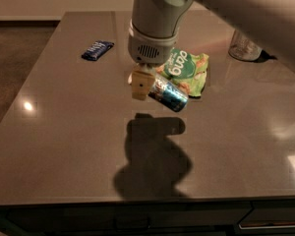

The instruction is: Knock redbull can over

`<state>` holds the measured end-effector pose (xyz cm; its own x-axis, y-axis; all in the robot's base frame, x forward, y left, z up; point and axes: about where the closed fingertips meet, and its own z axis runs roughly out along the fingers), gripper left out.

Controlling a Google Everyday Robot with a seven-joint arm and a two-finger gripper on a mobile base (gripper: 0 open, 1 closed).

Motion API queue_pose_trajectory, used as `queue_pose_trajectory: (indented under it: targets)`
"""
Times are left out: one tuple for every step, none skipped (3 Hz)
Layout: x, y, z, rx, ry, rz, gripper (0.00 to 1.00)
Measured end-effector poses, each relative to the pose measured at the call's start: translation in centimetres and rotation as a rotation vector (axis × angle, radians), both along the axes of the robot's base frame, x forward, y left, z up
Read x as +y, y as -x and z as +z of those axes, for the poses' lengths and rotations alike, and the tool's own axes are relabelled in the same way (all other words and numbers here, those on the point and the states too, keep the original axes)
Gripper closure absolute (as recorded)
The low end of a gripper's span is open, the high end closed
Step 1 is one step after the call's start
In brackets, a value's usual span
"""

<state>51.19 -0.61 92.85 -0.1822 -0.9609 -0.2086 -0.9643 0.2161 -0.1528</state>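
The redbull can (168, 95) is blue and silver. It hangs at a slant in the air above the grey table (64, 132), and its shadow falls on the table below it. My gripper (146, 86) hangs down from the white wrist at the upper middle. It is shut on the can's left end, with one tan finger (139, 84) showing in front. The can's right end points toward the front right, just in front of the green chip bag.
A green chip bag (188, 69) lies right behind the can. A flat dark blue snack bar (97, 49) lies at the back left. A clear container (245, 45) stands at the back right. The table's front edge runs along the bottom.
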Motion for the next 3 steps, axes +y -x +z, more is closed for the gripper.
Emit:
queue_pose_trajectory:
  targets:
    - [-0.7, 0.5, -1.9, 0.030, 0.112, 0.026, 1.00]
    - [-0.1, 1.2, -4.3, 0.071, 0.182, 0.070, 1.00]
    - [0.6, 1.9, -6.4, 0.107, 0.233, 0.113, 0.82]
